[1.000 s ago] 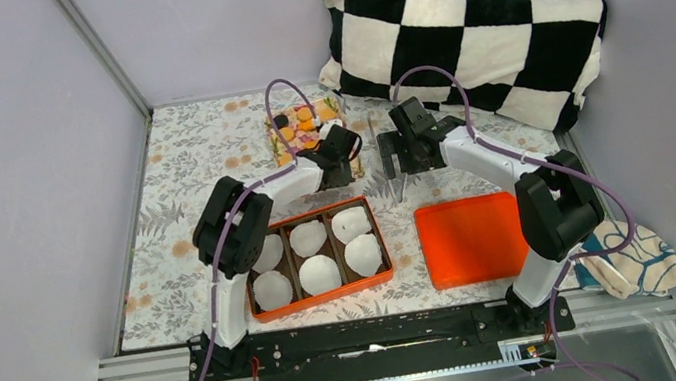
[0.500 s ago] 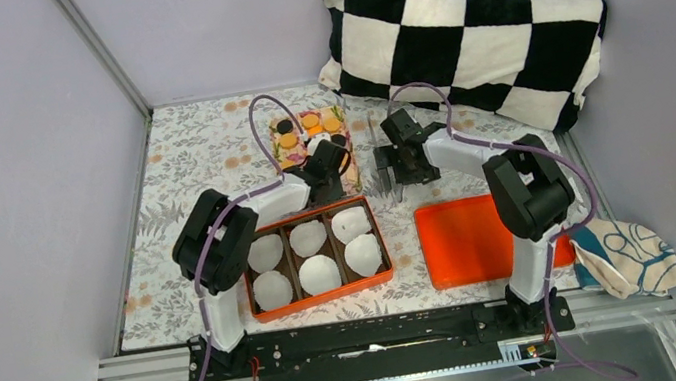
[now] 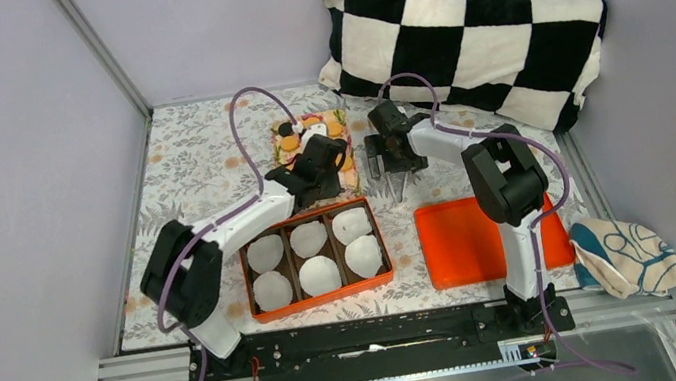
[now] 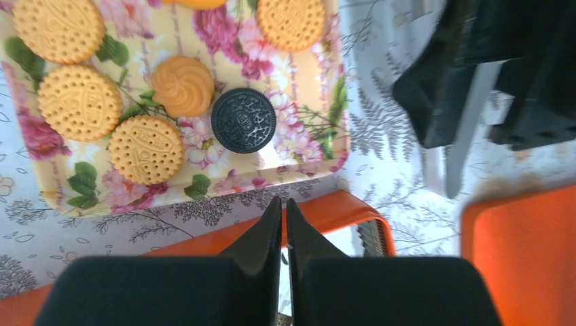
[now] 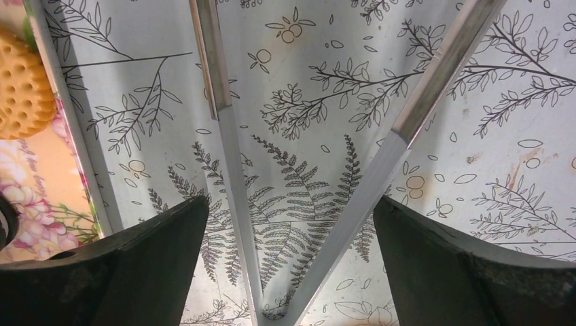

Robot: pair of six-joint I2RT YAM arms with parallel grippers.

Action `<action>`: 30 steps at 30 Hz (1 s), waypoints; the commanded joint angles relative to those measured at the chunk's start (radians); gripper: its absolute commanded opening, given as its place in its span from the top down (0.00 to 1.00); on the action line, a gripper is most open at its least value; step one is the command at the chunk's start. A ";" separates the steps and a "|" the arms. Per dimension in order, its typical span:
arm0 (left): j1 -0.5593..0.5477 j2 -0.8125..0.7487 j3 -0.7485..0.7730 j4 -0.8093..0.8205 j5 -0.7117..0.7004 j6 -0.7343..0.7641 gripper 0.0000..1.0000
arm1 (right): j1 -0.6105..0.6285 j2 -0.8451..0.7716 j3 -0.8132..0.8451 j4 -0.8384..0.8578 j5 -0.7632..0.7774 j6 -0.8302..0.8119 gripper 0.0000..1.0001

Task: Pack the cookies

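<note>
Packing not begun, as far as seen: six paper cups [image 3: 319,274] in orange box [image 3: 320,298] sat bare. Cookies [image 4: 146,148] all on floral tray [image 4: 326,159], just beyond box's far edge. Lid [image 3: 473,241] lay flat, right of box.

Left pincer [image 4: 283,204] over box's far rim: almost closed, thin slit, nothing between. Right pincer [image 5: 289,204] beyond box's far right corner: wide, straddling tongs [image 5: 227,170] on desk [image 5: 326,109]; contact unclear.

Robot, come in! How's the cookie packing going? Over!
Left gripper shut, empty, over box edge. Right gripper open, straddling tongs, not gripping. Cookies on tray, none in box.
</note>
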 commanded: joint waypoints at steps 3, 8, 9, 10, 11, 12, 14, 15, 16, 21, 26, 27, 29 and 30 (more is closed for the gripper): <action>-0.009 -0.086 0.011 -0.046 -0.048 0.021 0.91 | 0.003 0.043 -0.020 -0.035 0.001 0.023 0.12; -0.009 -0.080 0.009 -0.045 -0.048 0.021 0.91 | 0.002 0.056 -0.023 -0.040 0.005 0.008 0.33; -0.010 -0.080 0.009 -0.047 -0.049 0.022 0.91 | 0.003 0.057 -0.023 -0.044 0.003 0.007 0.36; -0.009 -0.081 0.008 -0.047 -0.053 0.021 0.91 | 0.003 0.057 -0.025 -0.048 -0.001 0.006 0.41; -0.009 -0.083 0.006 -0.048 -0.056 0.021 0.91 | 0.002 0.054 -0.030 -0.049 -0.004 0.005 0.46; -0.009 -0.085 0.005 -0.050 -0.060 0.022 0.91 | 0.002 0.048 -0.035 -0.050 -0.006 0.004 0.50; -0.010 -0.091 0.003 -0.051 -0.063 0.022 0.91 | 0.003 0.025 -0.054 -0.051 0.000 0.003 0.55; -0.009 -0.094 0.004 -0.052 -0.065 0.024 0.91 | 0.003 0.010 -0.061 -0.055 0.007 0.001 0.56; -0.010 -0.097 0.007 -0.052 -0.066 0.025 0.91 | 0.002 -0.009 -0.065 -0.062 0.012 -0.003 0.57; -0.010 -0.093 0.041 -0.061 -0.070 0.039 0.91 | 0.004 -0.128 -0.037 -0.127 0.021 -0.027 0.59; -0.010 -0.068 0.098 -0.066 -0.070 0.055 0.91 | 0.012 -0.222 0.045 -0.227 0.012 -0.047 0.58; -0.009 -0.061 0.108 -0.066 -0.069 0.057 0.91 | 0.013 -0.237 0.057 -0.243 0.008 -0.049 0.58; -0.010 -0.050 0.130 -0.066 -0.062 0.062 0.91 | 0.014 -0.265 0.078 -0.269 -0.004 -0.048 0.58; -0.010 -0.045 0.140 -0.066 -0.060 0.064 0.91 | 0.014 -0.274 0.087 -0.280 -0.012 -0.049 0.57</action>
